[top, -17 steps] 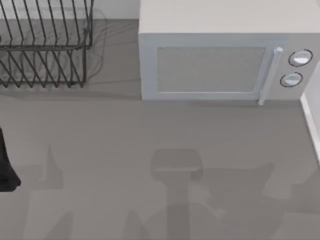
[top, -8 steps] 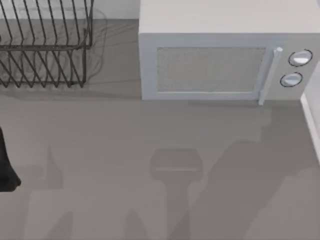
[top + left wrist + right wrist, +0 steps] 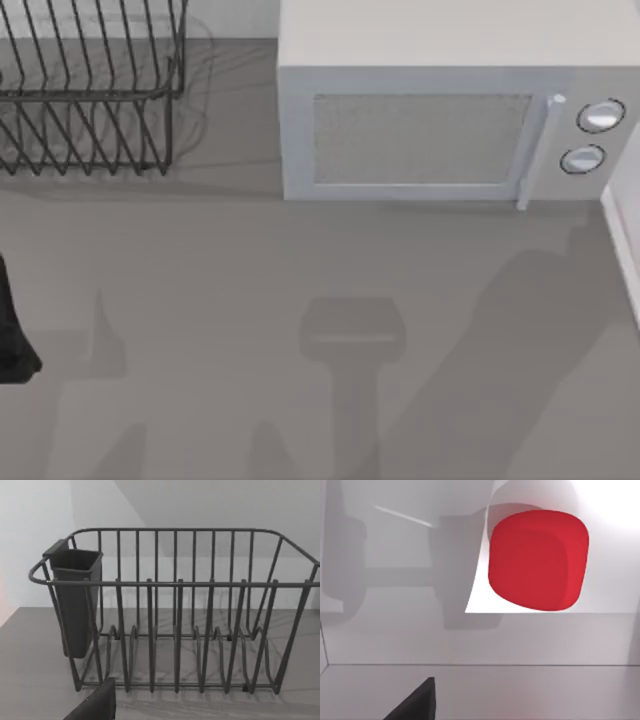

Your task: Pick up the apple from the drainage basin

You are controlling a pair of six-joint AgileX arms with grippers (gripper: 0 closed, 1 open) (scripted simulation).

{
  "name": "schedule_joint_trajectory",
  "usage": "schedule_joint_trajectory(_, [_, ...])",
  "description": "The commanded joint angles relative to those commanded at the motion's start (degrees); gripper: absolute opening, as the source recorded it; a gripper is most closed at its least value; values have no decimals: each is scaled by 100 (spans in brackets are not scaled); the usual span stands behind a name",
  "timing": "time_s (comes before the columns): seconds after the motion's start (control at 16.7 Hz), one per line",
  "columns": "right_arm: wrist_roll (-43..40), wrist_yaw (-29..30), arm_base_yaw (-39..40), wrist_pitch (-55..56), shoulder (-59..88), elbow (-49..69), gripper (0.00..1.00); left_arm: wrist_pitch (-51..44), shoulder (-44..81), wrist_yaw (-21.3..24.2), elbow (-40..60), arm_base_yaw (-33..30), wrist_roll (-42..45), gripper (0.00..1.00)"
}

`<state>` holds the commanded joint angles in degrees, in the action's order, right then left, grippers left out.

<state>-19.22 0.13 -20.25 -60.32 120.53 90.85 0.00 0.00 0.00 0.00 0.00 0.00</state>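
Note:
The apple (image 3: 537, 560), bright red, smooth and rounded, lies inside the white drainage basin (image 3: 470, 640), close to its pale walls. A dark part of my right gripper (image 3: 415, 705) juts in at the edge of the right wrist view, short of the apple and apart from it. A dark part of my left gripper (image 3: 95, 707) shows in the left wrist view, facing the wire dish rack (image 3: 175, 625). My left arm (image 3: 12, 335) stays parked at the table's left edge.
The dish rack (image 3: 90, 100) stands at the back left with a dark cutlery cup (image 3: 75, 600) hung on its end. A white microwave (image 3: 450, 110) with a shut door fills the back right. A white edge (image 3: 622, 235) runs along the table's right side.
The right arm's shadow on the table has slid to the right and toward the back. The left arm, rack and microwave have not moved.

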Motion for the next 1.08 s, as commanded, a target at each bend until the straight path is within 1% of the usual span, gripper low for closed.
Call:
schedule_joint_trajectory(0.18, [6,2,30,98,58,-58,100,0,0,0,0,0,0,100])
schedule_joint_trajectory(0.3, [8,4,26,414,278,-190,100,0,0,0,0,0,0,100])
schedule_joint_trajectory(0.66, [22,13,12,2219,1294,-828,100,0,0,0,0,0,0,100])
schedule_joint_trajectory(0.78, [26,16,9,2608,1561,-1004,100,0,0,0,0,0,0,100])
schedule_joint_trajectory(1.08, [28,17,8,2753,1673,-1080,100,0,0,0,0,0,0,100])
